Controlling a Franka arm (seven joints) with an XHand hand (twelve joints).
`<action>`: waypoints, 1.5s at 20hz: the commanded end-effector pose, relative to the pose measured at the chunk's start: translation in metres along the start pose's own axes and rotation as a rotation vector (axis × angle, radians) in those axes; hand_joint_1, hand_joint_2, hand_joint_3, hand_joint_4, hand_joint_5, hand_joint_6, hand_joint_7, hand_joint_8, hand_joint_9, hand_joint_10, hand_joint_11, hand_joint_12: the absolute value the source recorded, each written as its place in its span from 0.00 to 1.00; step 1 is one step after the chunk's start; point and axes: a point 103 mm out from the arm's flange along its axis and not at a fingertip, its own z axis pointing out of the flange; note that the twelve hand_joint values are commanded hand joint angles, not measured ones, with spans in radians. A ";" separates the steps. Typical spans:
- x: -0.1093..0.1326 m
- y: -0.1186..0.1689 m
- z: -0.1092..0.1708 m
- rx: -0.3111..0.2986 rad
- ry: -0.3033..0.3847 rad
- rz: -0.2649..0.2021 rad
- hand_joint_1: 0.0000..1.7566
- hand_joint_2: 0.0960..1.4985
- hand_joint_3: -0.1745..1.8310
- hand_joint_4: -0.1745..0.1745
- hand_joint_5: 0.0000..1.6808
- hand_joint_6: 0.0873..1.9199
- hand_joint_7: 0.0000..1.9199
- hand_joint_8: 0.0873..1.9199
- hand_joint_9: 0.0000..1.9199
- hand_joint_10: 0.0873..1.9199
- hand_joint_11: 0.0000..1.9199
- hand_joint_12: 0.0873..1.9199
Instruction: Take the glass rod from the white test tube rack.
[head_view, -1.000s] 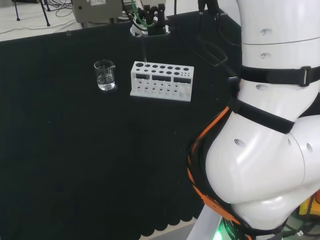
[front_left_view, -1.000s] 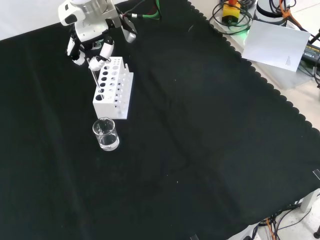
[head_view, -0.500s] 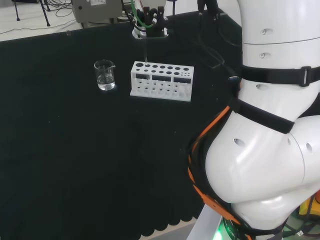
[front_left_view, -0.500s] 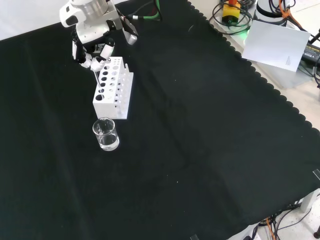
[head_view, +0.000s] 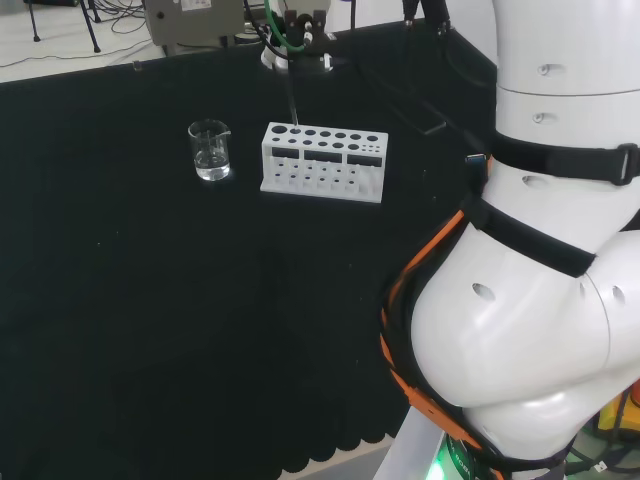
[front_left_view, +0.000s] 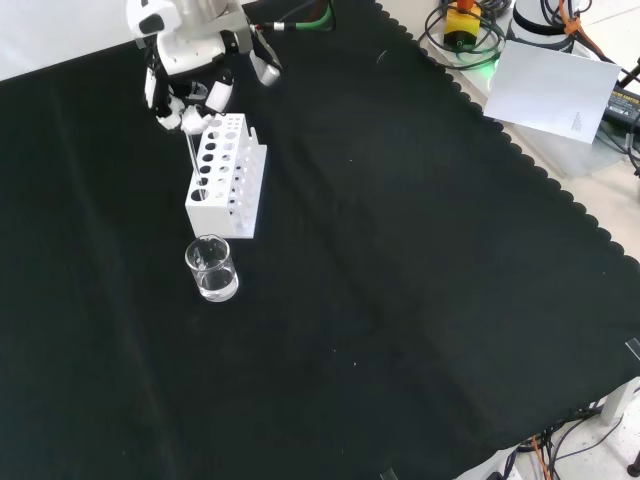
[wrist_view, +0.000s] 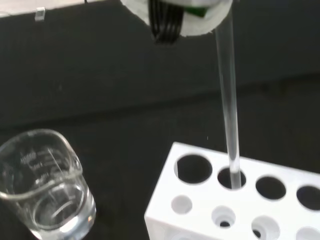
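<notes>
Near the far left corner of the bench (front_left_view: 420, 260) as the front view shows it, the hand (front_left_view: 190, 75) hangs just above the white test tube rack (front_left_view: 226, 177), its fingers (front_left_view: 217, 98) curled in round the top of the glass rod (front_left_view: 190, 150). The rod runs down from the fingers at a slight tilt, and its lower end stands in one of the holes at the end of the rack that lies nearest the small glass beaker (front_left_view: 212, 269). In the wrist view the glass rod (wrist_view: 228, 100) passes from a blurred white part of the hand (wrist_view: 195, 17) down into the second hole from the corner of the rack (wrist_view: 235, 200), so the rod's tip is still inside the rack's top plate. The beaker (wrist_view: 45, 185) stands just beside that end of the rack, apart from it, upright, with a shallow layer of clear liquid in its bottom. In the head view the rack (head_view: 322, 162) lies toward the far edge of the black cloth, with the beaker (head_view: 209, 150) to its left and the hand (head_view: 295, 35) above and behind the rack's left end, the rod (head_view: 291, 100) showing as a thin line between the hand and the rack. The rack's other holes look empty.
</notes>
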 end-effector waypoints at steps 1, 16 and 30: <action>0.000 -0.010 -0.024 -0.057 0.000 0.012 0.74 0.43 0.47 0.00 0.64 0.38 0.58 0.65 0.85 0.48 0.83 0.38; 0.001 -0.058 -0.082 -0.132 0.054 -0.010 0.74 0.42 0.47 0.00 0.66 0.36 0.59 0.65 0.85 0.46 0.84 0.36; 0.015 -0.105 -0.108 -0.174 0.066 -0.098 0.74 0.42 0.47 0.00 0.66 0.35 0.59 0.64 0.85 0.45 0.84 0.35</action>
